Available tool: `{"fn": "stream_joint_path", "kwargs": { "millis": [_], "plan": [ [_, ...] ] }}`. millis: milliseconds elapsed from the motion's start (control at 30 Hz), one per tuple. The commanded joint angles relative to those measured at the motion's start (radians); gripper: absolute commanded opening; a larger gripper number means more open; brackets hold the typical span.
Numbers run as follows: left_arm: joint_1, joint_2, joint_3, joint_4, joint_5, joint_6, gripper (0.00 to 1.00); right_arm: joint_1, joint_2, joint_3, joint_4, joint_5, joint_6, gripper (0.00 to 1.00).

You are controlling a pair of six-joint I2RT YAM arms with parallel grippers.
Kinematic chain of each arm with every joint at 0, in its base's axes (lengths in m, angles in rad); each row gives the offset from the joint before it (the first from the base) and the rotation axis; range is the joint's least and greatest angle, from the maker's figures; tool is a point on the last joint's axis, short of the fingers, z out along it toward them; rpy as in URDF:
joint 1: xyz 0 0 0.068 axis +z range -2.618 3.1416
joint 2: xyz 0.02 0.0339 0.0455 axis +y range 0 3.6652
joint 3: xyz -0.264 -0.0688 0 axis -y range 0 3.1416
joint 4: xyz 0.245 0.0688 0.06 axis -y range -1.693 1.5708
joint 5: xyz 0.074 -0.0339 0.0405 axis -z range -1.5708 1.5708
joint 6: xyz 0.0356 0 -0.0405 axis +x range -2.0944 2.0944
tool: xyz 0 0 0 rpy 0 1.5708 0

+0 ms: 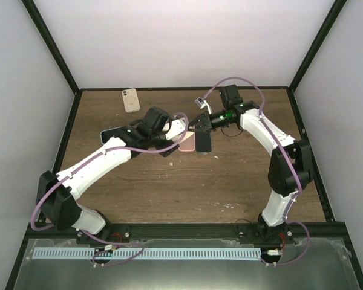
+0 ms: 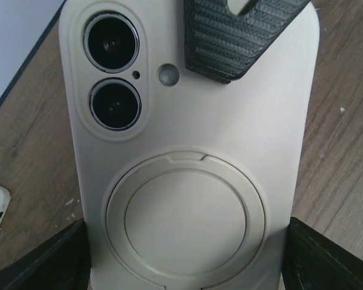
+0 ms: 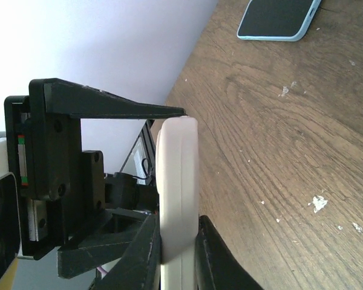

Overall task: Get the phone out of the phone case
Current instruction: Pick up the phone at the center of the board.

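Note:
A cream phone case (image 2: 187,139) with the phone in it is held above the table by my right gripper; two camera lenses and a round ring show on its back. My left gripper (image 2: 184,257) is opening around its long sides, with black fingers (image 2: 48,260) at either edge. My right gripper (image 3: 178,235) is shut on the case (image 3: 176,181), seen edge-on, and one carbon-weave finger (image 2: 230,36) lies on its back. In the top view the case (image 1: 187,142) sits between the left gripper (image 1: 172,144) and the right gripper (image 1: 198,124). A dark flat slab (image 1: 204,142) lies beside it; I cannot tell what it is.
A second cream phone (image 1: 130,99) lies at the back left of the wooden table (image 1: 187,187). A phone in a light blue case (image 3: 278,18) lies flat, also showing in the top view (image 1: 107,133) by the left arm. Black frame posts stand at the table corners.

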Motion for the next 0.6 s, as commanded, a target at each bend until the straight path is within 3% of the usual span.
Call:
{"fn": "stream_joint_path", "kwargs": {
  "millis": [0, 33, 133, 433, 567],
  "plan": [
    [-0.014, -0.016, 0.053, 0.072, -0.081, 0.059, 0.9, -0.022, -0.003, 0.031, 0.035, -0.088, 0.03, 0.01],
    [-0.029, -0.022, 0.048, 0.079, -0.11, 0.078, 0.97, -0.037, -0.003, 0.029, 0.052, -0.106, 0.056, 0.01],
    [-0.084, -0.048, 0.007, 0.12, -0.232, 0.16, 1.0, -0.082, -0.006, 0.018, 0.106, -0.148, 0.134, 0.01],
    [-0.287, -0.057, -0.222, 0.459, -0.599, 0.503, 0.99, -0.146, -0.04, -0.088, 0.333, -0.261, 0.416, 0.01],
    [-0.326, -0.023, -0.299, 0.675, -0.71, 0.677, 0.91, -0.149, -0.051, -0.143, 0.407, -0.283, 0.508, 0.01]
  ]
}}
